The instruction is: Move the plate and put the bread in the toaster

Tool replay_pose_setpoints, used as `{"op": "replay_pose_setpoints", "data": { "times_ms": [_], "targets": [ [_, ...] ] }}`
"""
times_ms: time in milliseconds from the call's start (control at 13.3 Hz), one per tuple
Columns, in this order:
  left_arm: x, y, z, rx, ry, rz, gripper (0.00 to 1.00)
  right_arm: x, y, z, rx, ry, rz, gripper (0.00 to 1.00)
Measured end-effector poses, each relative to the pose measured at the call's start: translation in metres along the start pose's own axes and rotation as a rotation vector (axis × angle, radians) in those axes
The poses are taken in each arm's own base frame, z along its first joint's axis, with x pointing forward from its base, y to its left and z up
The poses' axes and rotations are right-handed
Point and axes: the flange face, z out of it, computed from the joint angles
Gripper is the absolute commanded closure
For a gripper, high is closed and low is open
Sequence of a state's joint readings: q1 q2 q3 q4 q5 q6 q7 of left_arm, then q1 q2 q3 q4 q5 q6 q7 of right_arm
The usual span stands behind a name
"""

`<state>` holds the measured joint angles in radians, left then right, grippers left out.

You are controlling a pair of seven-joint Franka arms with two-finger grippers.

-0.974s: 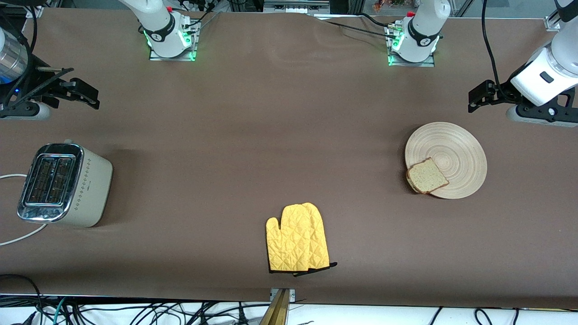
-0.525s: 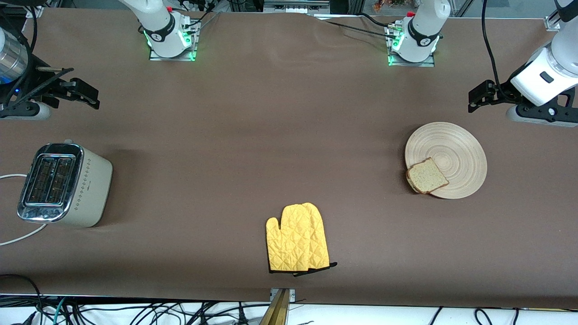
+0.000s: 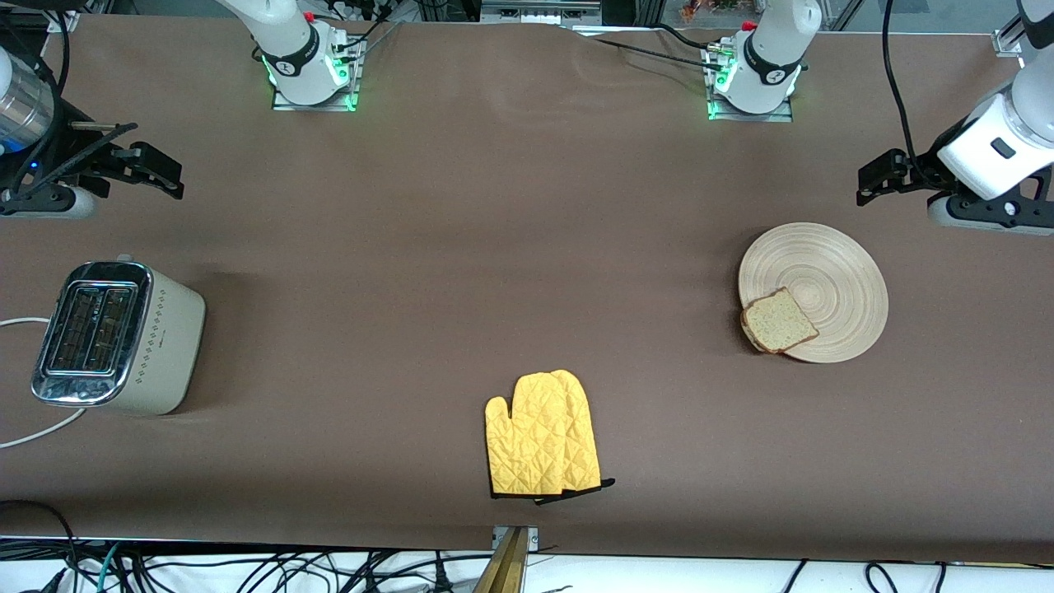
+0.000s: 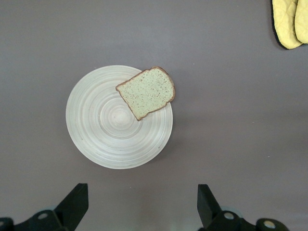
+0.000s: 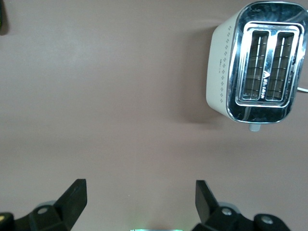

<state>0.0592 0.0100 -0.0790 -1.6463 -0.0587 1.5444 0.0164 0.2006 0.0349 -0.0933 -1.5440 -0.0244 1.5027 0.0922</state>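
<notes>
While both arms hang idle at the table's two ends, the plate [image 3: 823, 280] lies toward the left arm's end with the bread [image 3: 778, 320] resting on it, the slice overhanging the rim on the side nearer the middle of the table. The toaster [image 3: 115, 336] stands upright toward the right arm's end, well apart from the plate, both of its slots bare. A yellow oven mitt [image 3: 542, 435] lies flat between them on the brown table [image 3: 494, 247], nearer the front camera than either.

The left gripper [image 3: 874, 176] hovers over the table just past the plate's edge, fingers spread wide and holding nothing. The right gripper [image 3: 152, 168] hangs over the table farther from the camera than the toaster, likewise released and bare.

From the left wrist, the plate's [image 4: 119, 117] ring grooves and the bread's [image 4: 147, 92] speckled crumb and dark crust show plainly, with a corner of the mitt [image 4: 288, 21] at the frame's edge and both fingers [image 4: 74, 203] parted. Only the right wrist looks straight down into the toaster [image 5: 257, 62], showing the wire racks inside its slots and the chrome top; its white cord [image 3: 37, 428] shows best from the front.
</notes>
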Motion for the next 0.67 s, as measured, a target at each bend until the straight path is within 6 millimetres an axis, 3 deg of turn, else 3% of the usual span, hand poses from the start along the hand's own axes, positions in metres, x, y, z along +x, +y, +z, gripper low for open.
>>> {"op": "replay_pose_setpoints", "data": {
  "times_ms": [300, 525, 674],
  "targets": [
    [0.009, -0.079, 0.03, -0.208, -0.07, -0.156, 0.0, -0.001, -0.011, 0.0, 0.001, 0.001, -0.019, 0.0],
    [0.009, -0.157, 0.079, -0.484, -0.187, -0.305, 0.0, -0.002, -0.016, 0.0, 0.009, 0.001, -0.029, 0.0],
    [0.01, -0.204, 0.122, -0.64, -0.251, -0.376, 0.0, -0.002, -0.018, 0.0, 0.024, -0.001, -0.03, 0.0]
  ]
}}
